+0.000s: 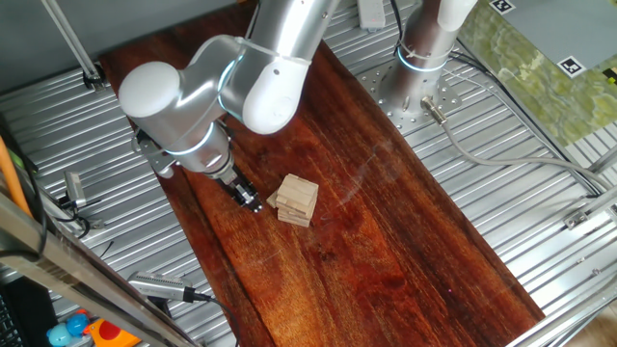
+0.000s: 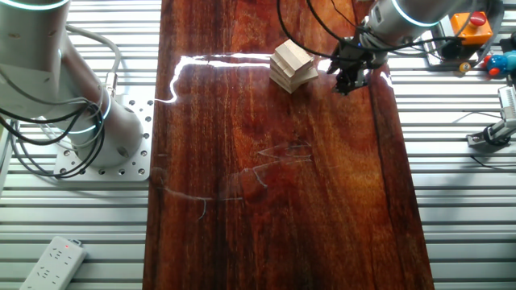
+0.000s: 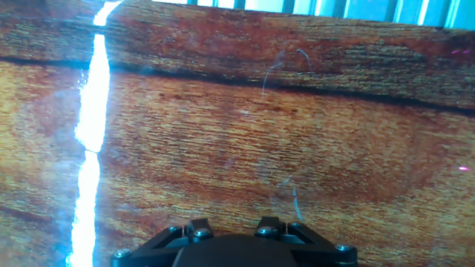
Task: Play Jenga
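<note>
The Jenga stack [image 1: 297, 200] is a small pile of pale wooden blocks in crossed layers on the dark wooden board [image 1: 386, 231]. It also shows near the board's far end in the other fixed view [image 2: 293, 64]. My gripper [image 1: 251, 200] hangs low over the board just left of the stack, a short gap apart, with its thin fingers partly open and holding nothing. In the other fixed view the gripper [image 2: 348, 79] is to the right of the stack. The hand view shows only bare wood with a bright glare streak; the stack is out of that view.
Ribbed metal table [image 1: 540, 222] flanks the board on both sides. An arm base with cables [image 2: 105, 137] stands left of the board, and a white power strip [image 2: 52, 259] lies near the front. A red button box [image 2: 474, 24] and small tools [image 1: 159, 287] sit off the board.
</note>
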You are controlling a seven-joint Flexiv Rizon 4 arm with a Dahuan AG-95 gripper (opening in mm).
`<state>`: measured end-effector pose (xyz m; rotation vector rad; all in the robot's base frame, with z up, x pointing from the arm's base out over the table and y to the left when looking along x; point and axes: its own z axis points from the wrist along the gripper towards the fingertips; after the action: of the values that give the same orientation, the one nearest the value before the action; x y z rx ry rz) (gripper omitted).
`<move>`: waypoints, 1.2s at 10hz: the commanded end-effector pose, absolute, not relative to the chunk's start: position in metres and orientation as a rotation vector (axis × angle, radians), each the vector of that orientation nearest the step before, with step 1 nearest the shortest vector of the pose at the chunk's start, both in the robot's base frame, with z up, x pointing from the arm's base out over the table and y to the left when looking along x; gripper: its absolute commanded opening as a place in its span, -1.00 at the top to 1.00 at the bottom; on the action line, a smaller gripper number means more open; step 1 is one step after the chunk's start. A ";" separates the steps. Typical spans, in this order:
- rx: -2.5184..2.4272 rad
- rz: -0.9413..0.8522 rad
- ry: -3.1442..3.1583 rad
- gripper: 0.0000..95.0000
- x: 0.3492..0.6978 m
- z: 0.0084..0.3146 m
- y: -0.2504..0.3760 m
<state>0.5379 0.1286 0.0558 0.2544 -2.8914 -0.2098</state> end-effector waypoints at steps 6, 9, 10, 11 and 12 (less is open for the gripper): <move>0.271 -0.205 -2.899 0.20 0.524 0.046 0.124; 0.297 -0.206 -2.900 0.20 0.519 0.045 0.116; 0.311 -0.207 -2.898 0.20 0.518 0.046 0.112; 0.323 -0.207 -2.897 0.20 0.516 0.046 0.107; 0.334 -0.207 -2.896 0.20 0.515 0.046 0.103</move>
<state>0.5152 0.1024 0.0455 0.3330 -2.8950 -0.2091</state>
